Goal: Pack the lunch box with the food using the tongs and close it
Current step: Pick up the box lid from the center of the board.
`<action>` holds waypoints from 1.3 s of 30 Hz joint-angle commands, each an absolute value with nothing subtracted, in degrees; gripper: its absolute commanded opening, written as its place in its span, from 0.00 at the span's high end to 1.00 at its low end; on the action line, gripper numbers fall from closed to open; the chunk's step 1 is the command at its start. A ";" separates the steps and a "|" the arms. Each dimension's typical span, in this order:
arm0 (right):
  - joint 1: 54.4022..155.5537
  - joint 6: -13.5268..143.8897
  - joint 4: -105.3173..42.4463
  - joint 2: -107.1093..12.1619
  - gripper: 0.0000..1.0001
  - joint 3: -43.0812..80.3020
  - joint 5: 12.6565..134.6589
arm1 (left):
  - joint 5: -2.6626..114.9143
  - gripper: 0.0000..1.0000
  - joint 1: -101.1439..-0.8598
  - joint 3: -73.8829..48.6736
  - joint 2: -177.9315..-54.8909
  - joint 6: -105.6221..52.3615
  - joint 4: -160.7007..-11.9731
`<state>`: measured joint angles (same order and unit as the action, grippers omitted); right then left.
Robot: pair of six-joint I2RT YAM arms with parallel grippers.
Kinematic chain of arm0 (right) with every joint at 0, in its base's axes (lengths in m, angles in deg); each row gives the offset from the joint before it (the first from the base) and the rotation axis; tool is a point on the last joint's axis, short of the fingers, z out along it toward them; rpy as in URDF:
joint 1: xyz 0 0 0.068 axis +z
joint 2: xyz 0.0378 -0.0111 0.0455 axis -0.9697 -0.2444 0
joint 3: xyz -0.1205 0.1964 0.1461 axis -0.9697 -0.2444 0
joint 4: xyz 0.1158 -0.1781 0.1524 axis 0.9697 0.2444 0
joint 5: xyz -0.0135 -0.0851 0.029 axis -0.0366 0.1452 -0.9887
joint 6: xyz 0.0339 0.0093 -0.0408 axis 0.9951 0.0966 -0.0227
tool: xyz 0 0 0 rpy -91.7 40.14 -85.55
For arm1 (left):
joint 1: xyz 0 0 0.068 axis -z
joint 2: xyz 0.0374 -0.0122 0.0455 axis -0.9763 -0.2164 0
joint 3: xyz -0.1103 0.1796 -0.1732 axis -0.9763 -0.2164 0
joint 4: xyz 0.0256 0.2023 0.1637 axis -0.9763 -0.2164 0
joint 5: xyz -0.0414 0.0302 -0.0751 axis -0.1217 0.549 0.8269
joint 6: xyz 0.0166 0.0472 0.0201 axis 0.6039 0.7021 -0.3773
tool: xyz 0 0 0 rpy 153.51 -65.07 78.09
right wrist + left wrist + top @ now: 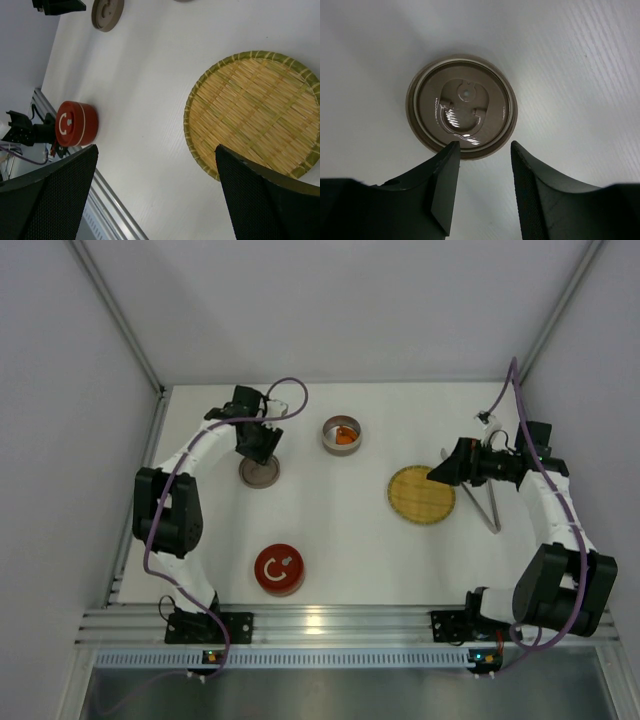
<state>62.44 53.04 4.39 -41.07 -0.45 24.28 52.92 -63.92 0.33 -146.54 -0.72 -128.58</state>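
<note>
The lunch box is an open round silver tin (pixel 328 426) at the back centre, and the food (pixel 343 437), small orange lumps, lies inside it. A flat brown round lid (pixel 259 474) (pixel 462 105) lies on the table to its left. My left gripper (pixel 258 447) (pixel 484 147) hovers over the lid's far edge, open about halfway and holding nothing. The slim silver tongs (pixel 488 512) lie on the table to the right of the yellow woven plate (pixel 421 494) (pixel 255 112). My right gripper (pixel 440 475) (pixel 156 150) hangs open and empty over the plate's right edge.
A red round tin (pixel 279 569) (pixel 75 124) with a white mark on its lid stands near the front, left of centre. The yellow plate holds nothing. White walls close in the table at the back and sides, and a metal rail (pixel 340 622) runs along the near edge.
</note>
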 commanded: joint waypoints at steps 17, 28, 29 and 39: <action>61.52 53.53 -0.57 -41.45 0.01 -0.51 23.47 | 54.10 0.54 -58.25 -4.71 -152.27 7.45 -124.12; 61.70 54.76 -1.09 -41.80 0.01 -0.07 22.85 | 55.42 0.77 -57.38 -6.72 -154.30 6.83 -123.51; 61.87 55.11 -1.96 -41.89 0.01 -0.24 22.85 | 55.42 0.79 -56.85 -7.25 -154.47 6.75 -123.60; 73.09 72.85 -21.89 -37.15 0.00 -4.37 27.42 | 71.91 1.00 -56.41 10.52 -142.89 4.64 -140.52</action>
<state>67.91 65.20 -8.98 -40.59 -3.44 26.47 59.35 -56.79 -1.68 -152.09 6.01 -132.41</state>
